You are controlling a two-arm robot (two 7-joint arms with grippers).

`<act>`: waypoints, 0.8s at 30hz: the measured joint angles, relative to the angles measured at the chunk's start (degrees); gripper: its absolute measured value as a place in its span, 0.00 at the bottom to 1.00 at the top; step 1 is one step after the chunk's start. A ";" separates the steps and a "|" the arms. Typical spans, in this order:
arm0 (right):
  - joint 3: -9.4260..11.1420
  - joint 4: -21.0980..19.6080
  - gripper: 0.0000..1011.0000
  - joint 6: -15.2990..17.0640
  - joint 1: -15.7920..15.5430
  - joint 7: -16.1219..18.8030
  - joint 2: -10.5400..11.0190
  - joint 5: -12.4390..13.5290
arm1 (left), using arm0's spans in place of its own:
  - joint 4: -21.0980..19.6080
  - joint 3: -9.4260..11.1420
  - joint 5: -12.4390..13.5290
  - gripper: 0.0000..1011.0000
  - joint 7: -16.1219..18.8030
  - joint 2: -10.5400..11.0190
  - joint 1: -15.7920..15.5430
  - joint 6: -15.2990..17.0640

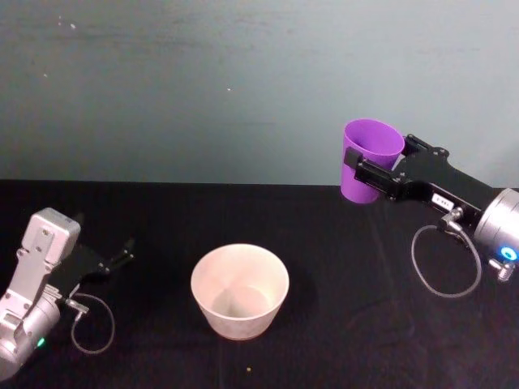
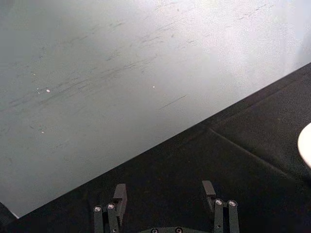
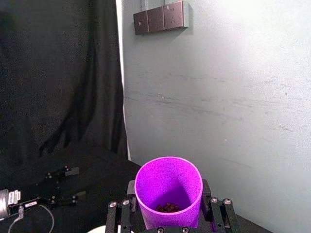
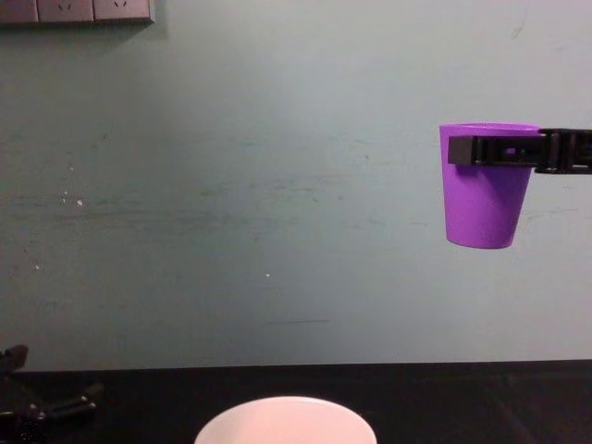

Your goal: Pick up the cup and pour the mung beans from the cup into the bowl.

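Holding the cup [image 1: 357, 190] upright and high above the black table [image 1: 365, 340], the right gripper [image 1: 375, 174] pinches it from both sides just below the rim, at the far right of the scene. The mung beans [image 3: 167, 208] lie as a small dark heap at the cup's bottom, so the pick-up looks done and the carry to the bowl [image 1: 243, 320] is the step in hand. The bowl stands near the middle of the table, closer to the robot, well apart from the cup and seemingly empty. The next move calls for bringing the cup left and nearer until its lip hangs over the bowl's wide rim, then tilting it slowly. The air between them is open, though the wall [image 1: 203, 81] stands behind the cup. The left gripper [image 2: 164, 194] rests at the near left, fingers spread on nothing, clear of the bowl.
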 joint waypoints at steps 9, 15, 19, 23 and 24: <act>0.00 0.00 0.74 0.00 0.00 0.00 0.00 0.00 | 0.00 0.00 0.00 0.99 0.00 0.00 0.00 0.00; 0.00 0.00 0.74 0.00 0.00 0.00 0.00 0.00 | 0.00 0.00 0.00 0.99 0.00 0.00 0.00 0.00; 0.00 0.00 0.74 0.00 0.00 0.00 0.00 0.00 | 0.00 0.00 0.00 0.99 0.00 0.00 0.00 0.00; 0.00 0.00 0.74 0.00 0.00 0.00 0.00 0.00 | 0.00 0.00 0.00 0.99 0.00 0.00 0.00 0.00; 0.00 0.00 0.74 0.00 0.00 0.00 0.00 0.00 | 0.00 0.00 0.00 0.99 0.00 0.00 0.00 0.00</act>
